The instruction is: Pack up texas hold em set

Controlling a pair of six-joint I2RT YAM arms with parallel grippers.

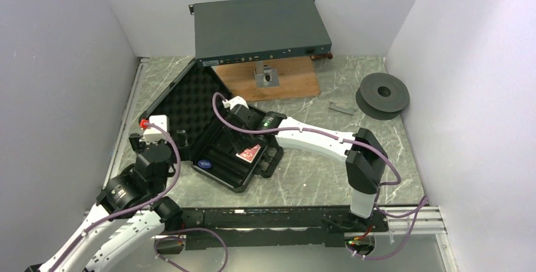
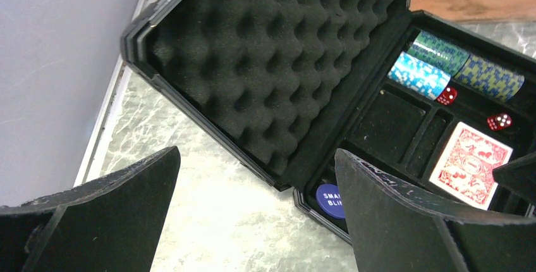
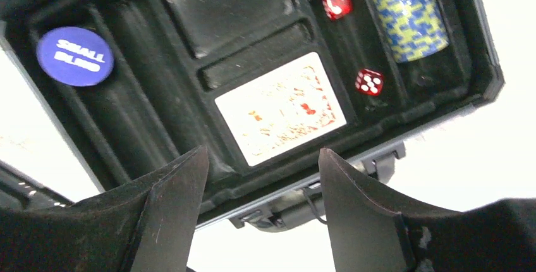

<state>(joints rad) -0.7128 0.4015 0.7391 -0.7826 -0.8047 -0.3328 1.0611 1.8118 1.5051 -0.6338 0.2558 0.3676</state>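
The black briefcase (image 1: 183, 104) lies open on the marbled surface (image 1: 316, 171), left of centre, with its egg-crate foam lid (image 2: 265, 57) laid back toward the left wall and its tray on the side nearer the right arm. The right claw (image 3: 262, 155) hangs over the tray's handle-side edge, its two fingers spread apart with nothing between them. The red-backed card deck (image 3: 280, 109) lies flat in its compartment just beyond the fingertips, in line with the gap and gripped by neither finger. To the deck's right in that wrist view, two tiny red dice (image 3: 369, 81) sit in a narrow channel. Past them the chip stacks (image 2: 420, 74) lie on their sides in the grooves along the tray's far edge. The blue disc (image 3: 74, 55), lettered SMALL BLIND, rests in the opposite corner of the tray, well off to the left of the right claw. The left claw (image 2: 256, 155) is spread wide and holds nothing. It hangs high by the briefcase's near left side, facing the foam lid, with the blue disc just beside its right finger in its own view.
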